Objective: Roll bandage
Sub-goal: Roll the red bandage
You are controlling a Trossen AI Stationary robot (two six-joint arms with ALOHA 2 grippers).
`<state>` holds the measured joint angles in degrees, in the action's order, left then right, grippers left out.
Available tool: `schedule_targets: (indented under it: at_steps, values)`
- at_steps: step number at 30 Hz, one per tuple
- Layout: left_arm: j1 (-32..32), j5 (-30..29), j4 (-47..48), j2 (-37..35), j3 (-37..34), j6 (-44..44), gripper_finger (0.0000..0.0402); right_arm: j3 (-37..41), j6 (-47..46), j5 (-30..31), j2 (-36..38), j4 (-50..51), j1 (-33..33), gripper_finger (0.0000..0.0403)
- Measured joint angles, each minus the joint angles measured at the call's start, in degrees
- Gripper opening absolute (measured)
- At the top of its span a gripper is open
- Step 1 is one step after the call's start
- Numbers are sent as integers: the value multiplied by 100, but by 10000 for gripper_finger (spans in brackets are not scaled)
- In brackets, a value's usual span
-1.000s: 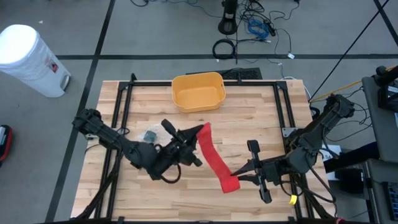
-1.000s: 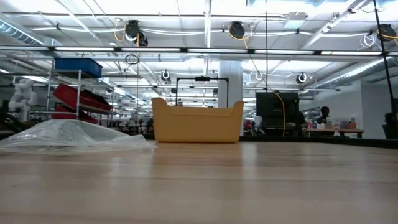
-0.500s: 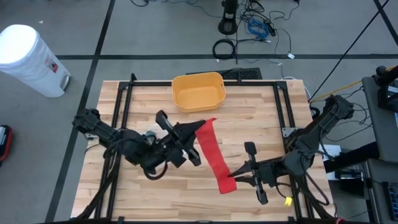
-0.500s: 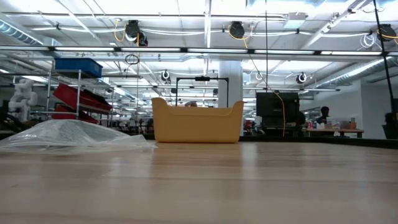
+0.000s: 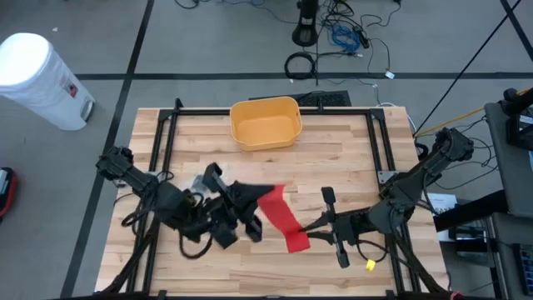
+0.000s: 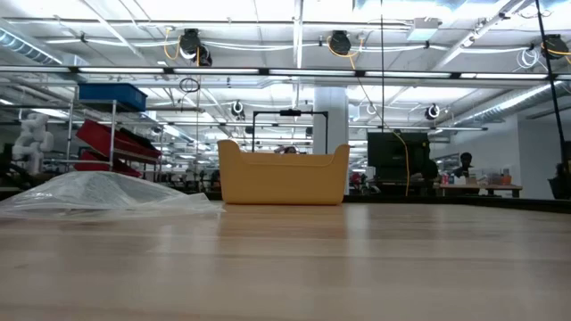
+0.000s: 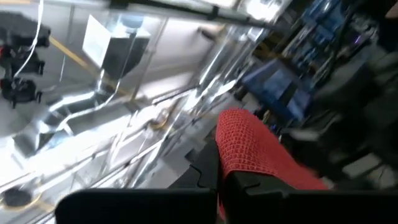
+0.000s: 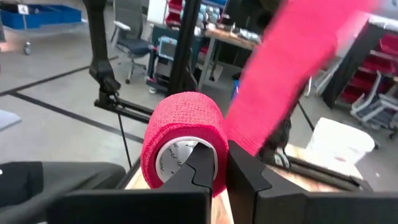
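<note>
A red bandage [image 5: 281, 217] hangs in the air over the table's middle, between my two grippers. Its rolled part [image 8: 181, 142], wound on a white core, is at my right gripper [image 5: 306, 232], which is shut on it. From there the unrolled strip [image 8: 292, 74] slants up and toward the table's far left to my left gripper [image 5: 260, 202], which is shut on the strip's free end [image 7: 245, 146] and points upward. The low view shows neither gripper nor the bandage. My left gripper pinches the strip's free end [image 7: 231, 167] between its two fingers. The fingers slant upward, and the strip leaves them toward my right gripper, clear of the table. My right gripper holds the roll by its wall [image 8: 219, 149]. One finger [image 8: 200, 163] is in the white core and the other [image 8: 245, 171] is outside. The fingers come level from the table's right. The roll is lifted clear, its open end facing the gripper.
A yellow bin [image 5: 266, 122] stands at the table's far middle. A crumpled clear plastic bag [image 6: 98, 192] lies at the left, partly under my left arm. Black frame rails [image 5: 171, 133] run along the table's sides. A white bucket [image 5: 37, 79] stands on the floor beyond the left corner.
My left gripper has risen, tipped upward and drawn toward the near edge with the strip's free end. My right gripper has shifted a little toward the table's left with the roll. From above, the strip between them now looks shorter.
</note>
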<state>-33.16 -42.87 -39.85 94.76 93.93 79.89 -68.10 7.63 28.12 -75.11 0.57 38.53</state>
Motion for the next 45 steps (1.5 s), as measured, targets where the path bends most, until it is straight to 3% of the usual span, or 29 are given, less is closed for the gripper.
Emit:
schedule_targets:
  at_steps: [13, 28, 32, 45]
  values:
    - [-522, 330, 99, 0, 0, -489, 1, 26, -248, 0, -7, 130, -183, 16]
    - [-600, 1418, 581, 35, 0, -2101, 1, 92, -289, -20, -11, 246, -321, 16]
    - [-597, 1750, 589, 35, 0, -2365, 1, 92, -376, -333, -11, 324, -375, 16]
    - [45, 1256, 177, 37, -2, -1625, 1, 92, -401, -616, -9, 325, -408, 16]
